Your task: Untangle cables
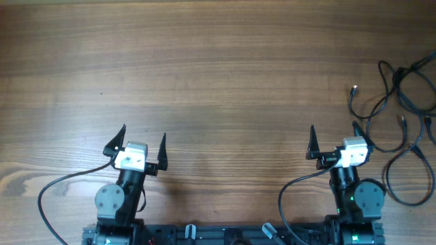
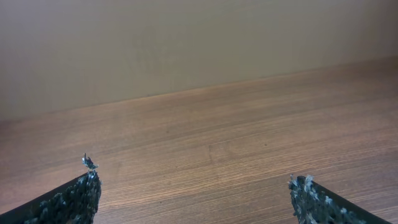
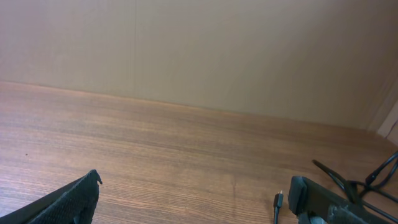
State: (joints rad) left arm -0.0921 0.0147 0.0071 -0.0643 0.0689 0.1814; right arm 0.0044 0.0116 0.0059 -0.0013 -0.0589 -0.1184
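**Right wrist cam: jaws wide, cables off in the corner**

We're looking out low over the wooden table [image 3: 186,143], with a plain beige wall [image 3: 186,50] closing off the back. The right gripper [image 3: 196,186] has its jaws spread wide and nothing between them. We only see the two rough black fingers [image 3: 74,202] poking in at the bottom left and bottom right corners. Just beside the right-hand finger, on its inner side, a small black plug [image 3: 278,200] stands up from the bottom edge. Past that finger, thin black cables [image 3: 333,174] lie on the wood, crossing each other and running out of the right edge. We can't tell how they're tangled.
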